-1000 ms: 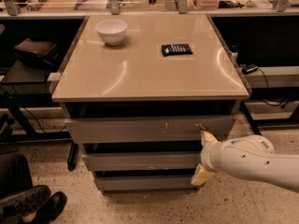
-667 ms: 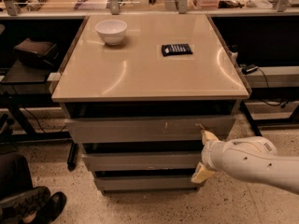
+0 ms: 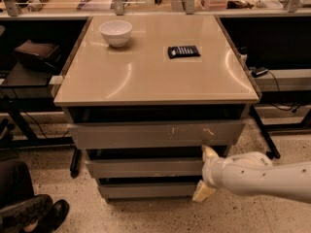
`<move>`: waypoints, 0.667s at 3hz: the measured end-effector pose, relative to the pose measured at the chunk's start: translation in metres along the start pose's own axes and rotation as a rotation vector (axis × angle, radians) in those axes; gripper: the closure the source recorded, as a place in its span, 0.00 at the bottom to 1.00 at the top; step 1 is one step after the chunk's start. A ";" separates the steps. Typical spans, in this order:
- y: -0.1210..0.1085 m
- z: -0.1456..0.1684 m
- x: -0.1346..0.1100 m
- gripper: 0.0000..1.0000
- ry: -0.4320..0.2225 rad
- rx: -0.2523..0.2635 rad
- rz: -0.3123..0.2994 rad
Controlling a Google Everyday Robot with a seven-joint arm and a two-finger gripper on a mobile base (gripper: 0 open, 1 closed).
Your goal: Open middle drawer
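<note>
My gripper [image 3: 206,173], its blunt cream fingers spread apart, at the right end of the middle drawer [image 3: 146,168]: a flat, matte grey, handleless front.

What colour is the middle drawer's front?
Plain grey: the middle drawer front, camera view; the end effector is at its right end.

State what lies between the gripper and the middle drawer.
Nothing, in the camera view: the open gripper sits at the right end of the middle drawer.
</note>
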State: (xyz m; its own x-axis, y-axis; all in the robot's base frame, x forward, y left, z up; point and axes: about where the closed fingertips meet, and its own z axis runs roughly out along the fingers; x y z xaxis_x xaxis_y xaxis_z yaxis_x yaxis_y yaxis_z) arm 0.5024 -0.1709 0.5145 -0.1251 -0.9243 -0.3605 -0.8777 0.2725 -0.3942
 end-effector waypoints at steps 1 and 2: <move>0.047 0.064 0.001 0.00 -0.038 -0.114 0.018; 0.068 0.090 -0.001 0.00 -0.058 -0.164 0.044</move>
State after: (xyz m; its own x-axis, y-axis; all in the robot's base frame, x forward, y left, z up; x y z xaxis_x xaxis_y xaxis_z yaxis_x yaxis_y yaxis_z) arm 0.4844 -0.1275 0.4122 -0.1420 -0.8941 -0.4247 -0.9362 0.2606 -0.2358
